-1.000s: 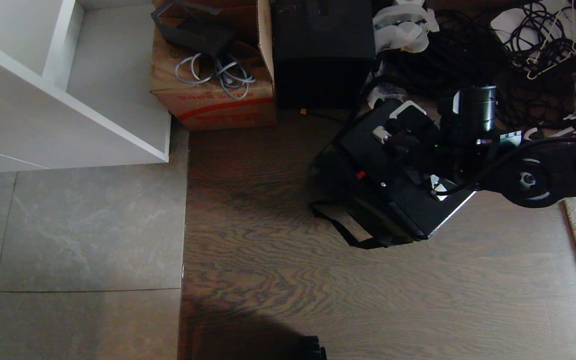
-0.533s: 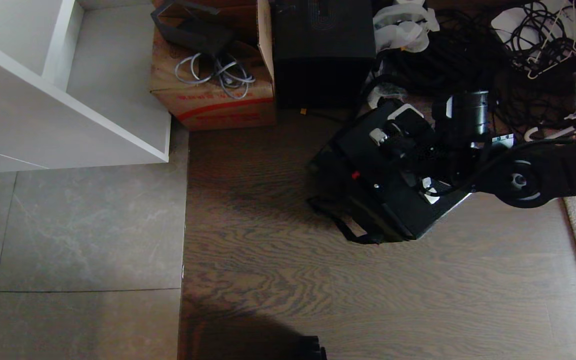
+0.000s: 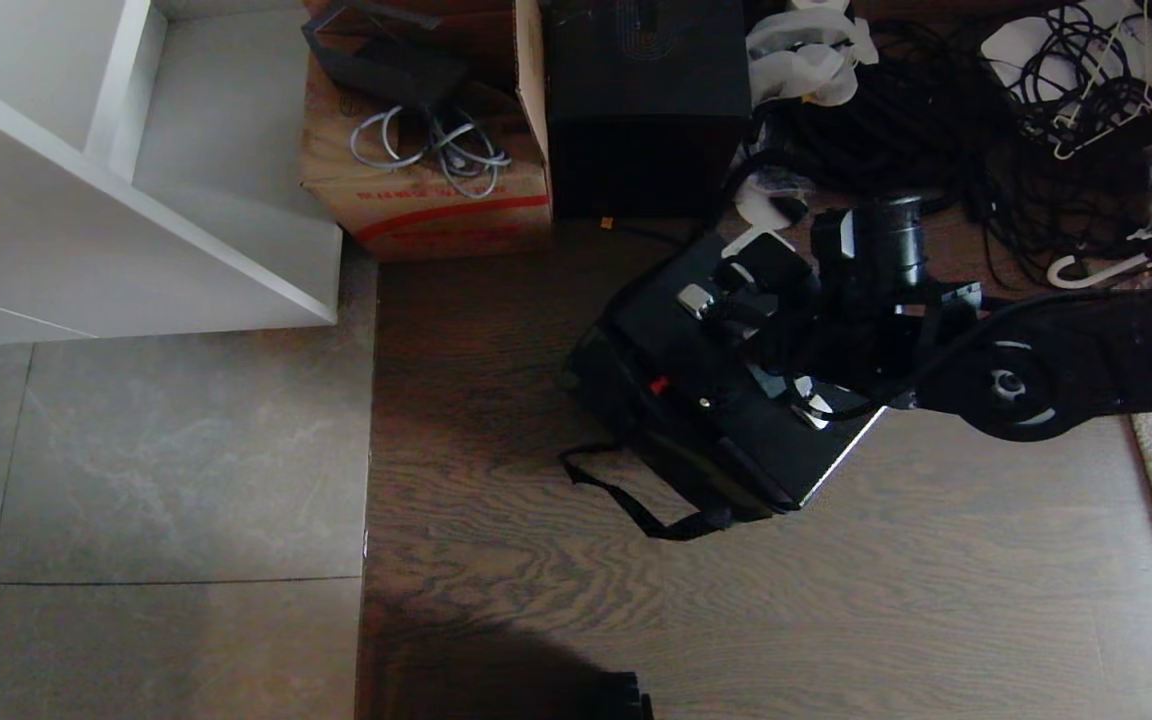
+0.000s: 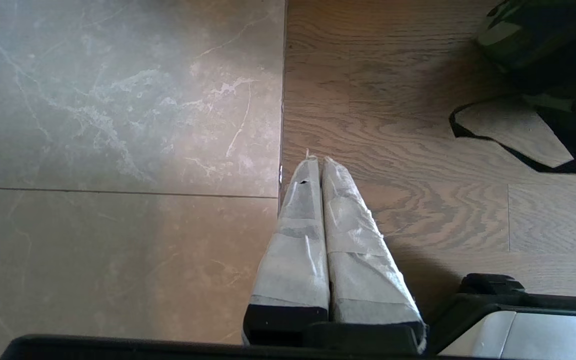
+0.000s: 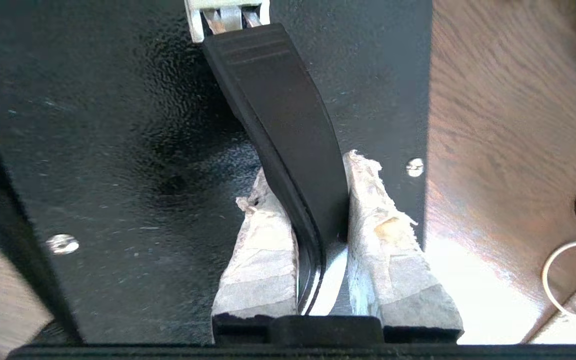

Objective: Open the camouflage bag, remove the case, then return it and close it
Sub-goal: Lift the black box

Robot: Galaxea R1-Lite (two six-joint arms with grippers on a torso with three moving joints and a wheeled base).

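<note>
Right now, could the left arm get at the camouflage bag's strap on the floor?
Probably yes. The left hand hangs shut over bare floor, and nothing lies between it and the strap. The right hand holds the case's handle further off.

Camo bag mostly under case

A white shelf unit stands far left; a brown cardboard carton holding grey cables sits beside a plain black box; tangled black cords lie far right.
</note>
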